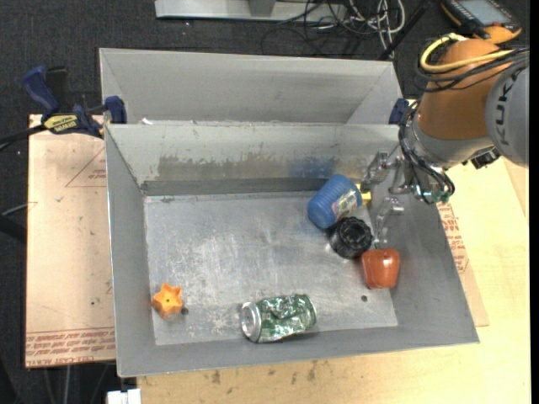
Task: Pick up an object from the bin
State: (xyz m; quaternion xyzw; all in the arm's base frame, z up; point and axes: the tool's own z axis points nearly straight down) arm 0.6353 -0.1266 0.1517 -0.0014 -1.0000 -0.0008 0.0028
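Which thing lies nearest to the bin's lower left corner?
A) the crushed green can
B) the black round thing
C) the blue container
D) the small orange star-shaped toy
D: the small orange star-shaped toy sits by that corner; the crushed green can lies further right along the lower wall.

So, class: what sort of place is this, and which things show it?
Probably a robotics lab: a robot arm reaches into a grey metal bin of loose things, such as a crushed can, and cables lie behind the bin.
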